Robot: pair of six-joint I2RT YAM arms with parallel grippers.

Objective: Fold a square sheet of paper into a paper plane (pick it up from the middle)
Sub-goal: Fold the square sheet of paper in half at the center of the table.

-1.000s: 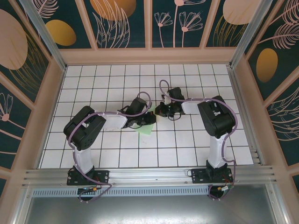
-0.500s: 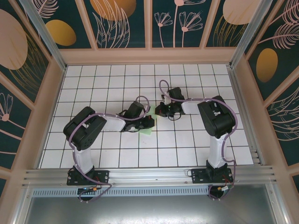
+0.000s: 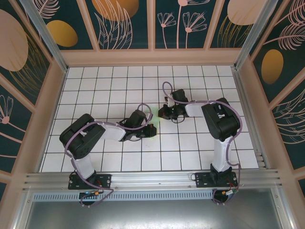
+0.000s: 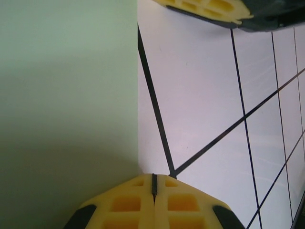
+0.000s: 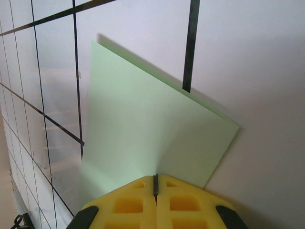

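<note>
Robot lab test cell, not a home or shop: a white grid table [image 3: 95,81] was boxed in on its far, left and right sides by wood-framed teal panels [image 3: 124,24] printed with leaves and flowers, with bare aluminium posts [image 3: 44,36] rising at the table's far corners. Along the table's near edge ran an aluminium rail [image 3: 152,179] with a black left arm [image 3: 83,138] and right arm [image 3: 221,119] bolted to it. A perforated strip [image 3: 143,195] and a sheet-metal floor [image 3: 152,214] lay beyond that same near edge.
</note>
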